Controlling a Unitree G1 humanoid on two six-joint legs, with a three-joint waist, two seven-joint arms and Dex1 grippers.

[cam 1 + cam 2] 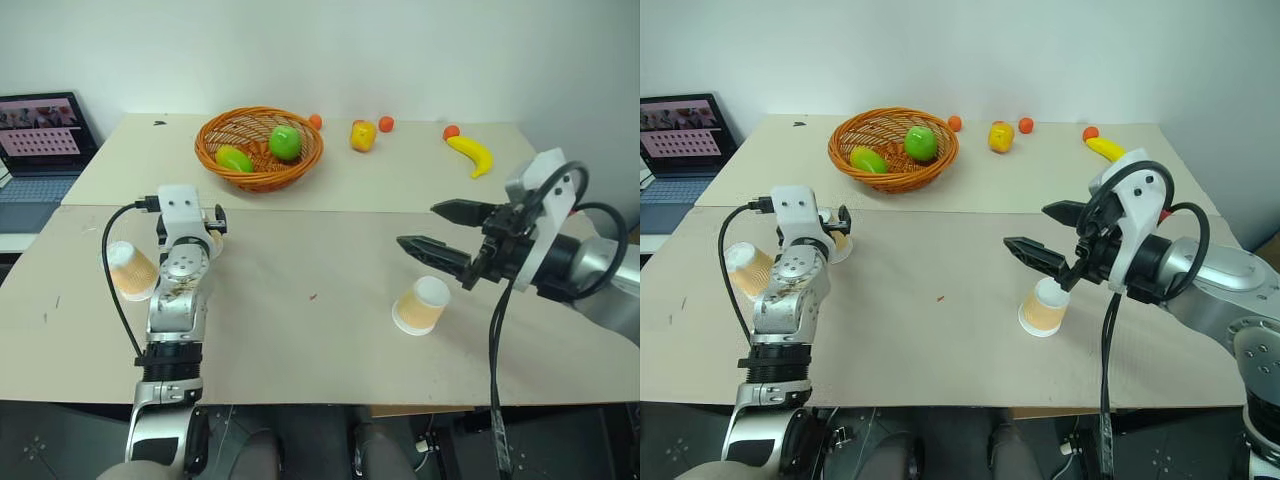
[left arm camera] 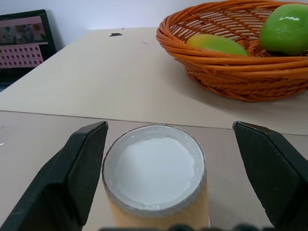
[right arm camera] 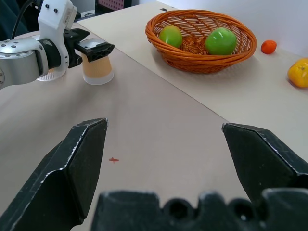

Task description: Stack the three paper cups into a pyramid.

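Right then, you had one inverted cup [image 2: 156, 178] between your left gripper's [image 3: 94, 48] wide-open fingers, another [image 1: 130, 270] at its nine o'clock, the third [image 1: 421, 305] under your wide-open right gripper [image 1: 448, 232].

No text, label, brand or number can be read; the laptop screen [image 1: 40, 128] shows only illegible rows.

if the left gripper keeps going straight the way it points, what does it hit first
The upside-down paper cup standing between the open fingers of the left gripper; its white base faces up. Going on would likely meet that cup first. Past it lies bare table, with the orange wicker basket off to one side.
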